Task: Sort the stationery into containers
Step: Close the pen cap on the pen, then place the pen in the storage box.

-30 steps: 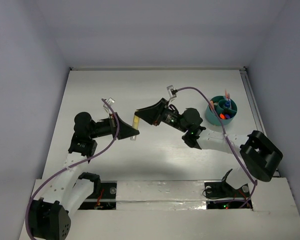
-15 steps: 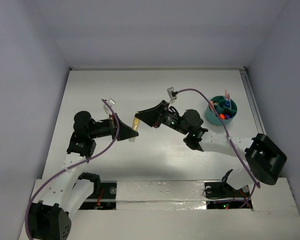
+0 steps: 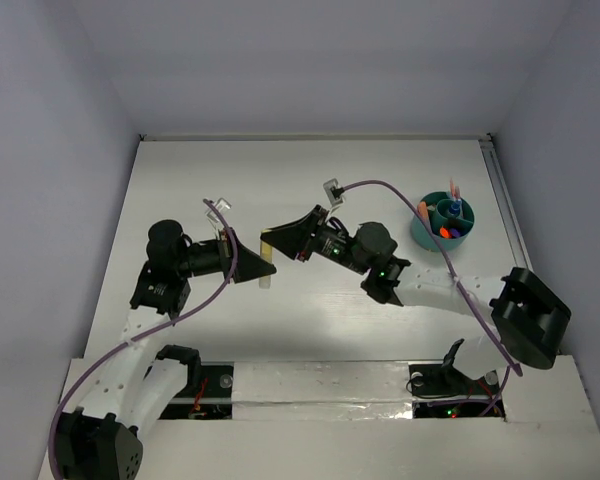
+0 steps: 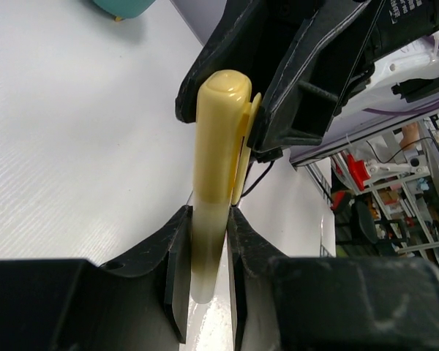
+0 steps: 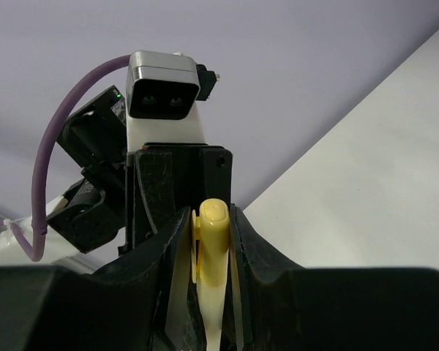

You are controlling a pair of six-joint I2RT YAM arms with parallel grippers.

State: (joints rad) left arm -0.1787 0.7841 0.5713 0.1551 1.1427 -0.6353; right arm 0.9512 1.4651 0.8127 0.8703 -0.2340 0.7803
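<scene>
Near the middle of the table [image 3: 180,180], a little toward its left edge: yellow marker [image 4: 214,168], held between both grippers. Barrel clamped between the fingers of the left gripper [image 4: 207,219], pressed in on both sides. Capped end pinched by the right gripper [image 5: 209,219], fingers snug against cap and clip, reaching in from the opposite side. Tips of the two grippers nearly meeting around the marker.

Compared with a second ago: whole pairing shifted slightly toward the left edge of the table. Right arm [image 3: 430,290] stretched further left, with its purple cable [image 3: 380,181] carried along. Left arm [image 3: 145,330] drawn back a little, its lowest link sunk lower at the near left corner. Same hold on the marker at both ends as before.

Toward the far right corner, well apart from the grippers: round teal organiser [image 3: 420,235], upright, in the same spot as a second ago. Orange, blue and pink stationery [image 3: 445,232] poking up from inside. Exact compartments too small to make out.
</scene>
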